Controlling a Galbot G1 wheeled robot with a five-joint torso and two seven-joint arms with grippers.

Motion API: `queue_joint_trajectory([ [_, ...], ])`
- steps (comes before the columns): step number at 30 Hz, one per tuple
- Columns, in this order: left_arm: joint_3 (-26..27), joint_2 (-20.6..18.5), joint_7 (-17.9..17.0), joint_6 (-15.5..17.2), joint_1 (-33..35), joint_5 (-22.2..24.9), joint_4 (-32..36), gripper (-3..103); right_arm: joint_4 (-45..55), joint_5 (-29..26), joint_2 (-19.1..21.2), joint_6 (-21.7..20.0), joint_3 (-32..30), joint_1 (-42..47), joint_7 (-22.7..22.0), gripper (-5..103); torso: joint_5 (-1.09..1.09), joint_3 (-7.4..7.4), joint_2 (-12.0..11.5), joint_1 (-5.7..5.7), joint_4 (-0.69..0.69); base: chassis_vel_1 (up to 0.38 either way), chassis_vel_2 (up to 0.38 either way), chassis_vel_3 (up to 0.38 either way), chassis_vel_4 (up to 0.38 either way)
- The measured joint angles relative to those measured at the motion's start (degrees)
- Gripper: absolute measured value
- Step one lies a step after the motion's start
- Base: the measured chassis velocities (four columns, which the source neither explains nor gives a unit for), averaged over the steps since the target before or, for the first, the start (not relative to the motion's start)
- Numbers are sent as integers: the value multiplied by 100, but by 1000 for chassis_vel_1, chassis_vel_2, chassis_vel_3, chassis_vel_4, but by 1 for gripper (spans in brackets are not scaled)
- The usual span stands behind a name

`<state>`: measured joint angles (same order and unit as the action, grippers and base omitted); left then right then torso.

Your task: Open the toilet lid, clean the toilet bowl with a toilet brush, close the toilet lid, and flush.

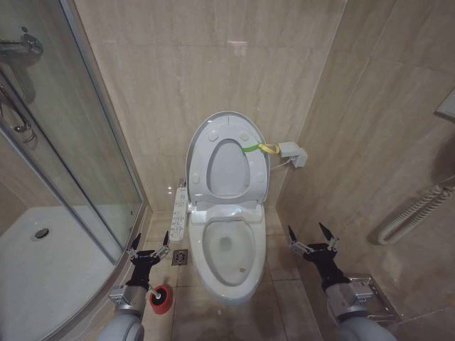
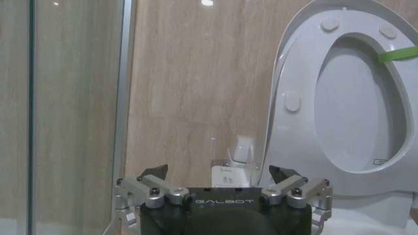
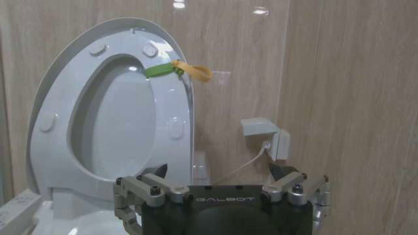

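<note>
The toilet lid (image 1: 227, 169) stands upright against the wall, and the white seat ring (image 1: 202, 160) is raised against it. A green-and-yellow strap (image 1: 259, 148) hangs at the lid's rim. Below them the toilet bowl (image 1: 245, 266) lies uncovered, with water in its bottom. The toilet brush (image 1: 161, 299) shows as a red round cup on the floor left of the bowl. My left gripper (image 1: 151, 240) hovers open just above and behind it, holding nothing. Right of the bowl my right gripper (image 1: 307, 233) is open and holds nothing. The wrist views show the left gripper (image 2: 219, 172) and right gripper (image 3: 220, 171) facing the raised lid (image 3: 124, 122).
A glass shower door (image 1: 85, 142) and white shower tray (image 1: 43, 263) fill the left. A control panel (image 1: 178, 212) flanks the bowl, with a floor drain (image 1: 179, 257) beside it. A wall box (image 1: 293, 153) and a white hose (image 1: 416, 212) are on the right.
</note>
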<state>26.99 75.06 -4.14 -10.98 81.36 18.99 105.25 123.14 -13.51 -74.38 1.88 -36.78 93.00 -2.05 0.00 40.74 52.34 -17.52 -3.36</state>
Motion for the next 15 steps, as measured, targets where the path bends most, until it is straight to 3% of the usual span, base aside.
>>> queue_joint_trajectory([
  [15,0,0,0,0,0,0,0,100,49,120,-50,1,62,110,24,100,0,0,0,0,0,0,0,0,0],
])
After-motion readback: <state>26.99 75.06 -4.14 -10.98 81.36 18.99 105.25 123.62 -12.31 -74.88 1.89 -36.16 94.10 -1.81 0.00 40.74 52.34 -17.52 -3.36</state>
